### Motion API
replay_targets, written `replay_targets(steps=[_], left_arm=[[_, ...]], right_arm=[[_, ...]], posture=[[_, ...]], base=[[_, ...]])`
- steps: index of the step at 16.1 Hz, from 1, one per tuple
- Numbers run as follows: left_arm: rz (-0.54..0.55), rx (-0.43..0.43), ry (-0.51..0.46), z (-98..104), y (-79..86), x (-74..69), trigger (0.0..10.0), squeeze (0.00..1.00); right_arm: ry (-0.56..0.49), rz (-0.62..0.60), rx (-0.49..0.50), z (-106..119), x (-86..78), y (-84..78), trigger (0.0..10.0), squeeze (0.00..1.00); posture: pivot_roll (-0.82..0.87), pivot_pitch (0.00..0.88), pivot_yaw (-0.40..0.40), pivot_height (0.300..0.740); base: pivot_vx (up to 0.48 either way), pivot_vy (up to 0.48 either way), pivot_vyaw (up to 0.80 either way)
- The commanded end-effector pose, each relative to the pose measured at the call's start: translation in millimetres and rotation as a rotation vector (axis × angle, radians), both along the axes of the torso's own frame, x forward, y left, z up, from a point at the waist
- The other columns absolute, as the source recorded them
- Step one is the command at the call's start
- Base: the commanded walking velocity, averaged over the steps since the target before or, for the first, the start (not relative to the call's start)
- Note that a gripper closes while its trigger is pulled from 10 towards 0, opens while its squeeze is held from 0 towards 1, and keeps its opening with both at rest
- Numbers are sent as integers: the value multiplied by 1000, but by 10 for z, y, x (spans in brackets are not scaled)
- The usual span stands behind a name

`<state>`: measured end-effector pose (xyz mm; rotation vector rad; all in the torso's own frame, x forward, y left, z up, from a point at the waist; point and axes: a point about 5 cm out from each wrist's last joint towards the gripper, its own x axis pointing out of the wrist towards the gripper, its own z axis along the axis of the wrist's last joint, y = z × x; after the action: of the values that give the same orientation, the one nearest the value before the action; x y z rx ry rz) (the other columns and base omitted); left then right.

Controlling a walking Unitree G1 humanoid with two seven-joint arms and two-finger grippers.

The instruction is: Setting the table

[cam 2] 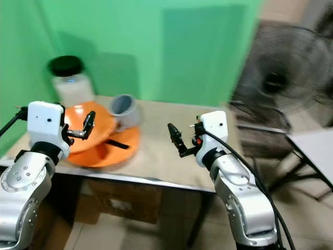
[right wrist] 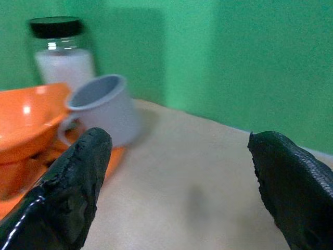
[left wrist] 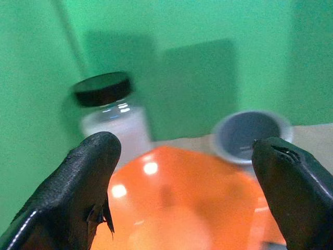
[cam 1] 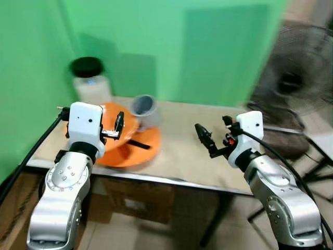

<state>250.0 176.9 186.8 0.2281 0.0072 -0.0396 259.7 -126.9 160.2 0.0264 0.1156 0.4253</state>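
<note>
Fan (cam 1: 296,88) blurred, cut by edge; black utensil (cam 1: 139,144) indistinct.

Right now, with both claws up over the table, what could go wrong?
The grey mug appears to lean tilted on the edge of the orange plate; a nudge from the open left claw reaching for the orange bowl could tip it over. The jar stands just behind the dishes and could be bumped. The head views are blurred, so aiming may be off.
</note>
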Motion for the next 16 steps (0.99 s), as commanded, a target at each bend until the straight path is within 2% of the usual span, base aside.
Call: replay_targets(steps=[1, 3, 6, 9, 11, 12, 14, 16], left_arm=[[20, 19, 3, 9, 41, -7, 10000, 0], [21, 22, 5, 7, 46, -11, 10000, 0], [2, 48, 22, -17, 37, -7, 10000, 0], [-6, 88, 20, -10, 98, 5, 10000, 0], [-22, 101, 16, 17, 147, 11, 10000, 0], [-71, 109, 20, 26, 149, 1, 10000, 0], [-174, 90, 24, 48, 128, -10, 10000, 0], [-247, 94, 33, 55, 112, -12, 10000, 0]], right_arm=[[-23, 35, 7, 41, 4, 68, 10000, 0], [-28, 46, 2, 49, 12, 84, 10000, 0], [-37, 110, 43, 113, 3, 136, 10000, 0], [-35, 159, 63, 209, 68, 217, 10000, 0], [52, 183, 135, 236, 146, 271, 10000, 0], [104, 173, 129, 237, 227, 297, 10000, 1000], [135, 150, 91, 276, 400, 373, 10000, 1000], [189, 55, 50, 279, 554, 383, 10000, 1000]], posture=[[-58, 0, -29, 740], [-61, 0, -24, 740], [-69, 0, -11, 740], [-73, 0, -2, 740], [-70, 0, -8, 740], [-69, 0, -11, 740], [-71, 3, -19, 740], [-76, 8, -25, 740]], base=[[307, 0, 800], [304, 0, 800], [294, 0, 0], [0, 0, 0], [0, 0, 0], [0, 0, 0], [0, 0, 0], [0, 0, 0]])
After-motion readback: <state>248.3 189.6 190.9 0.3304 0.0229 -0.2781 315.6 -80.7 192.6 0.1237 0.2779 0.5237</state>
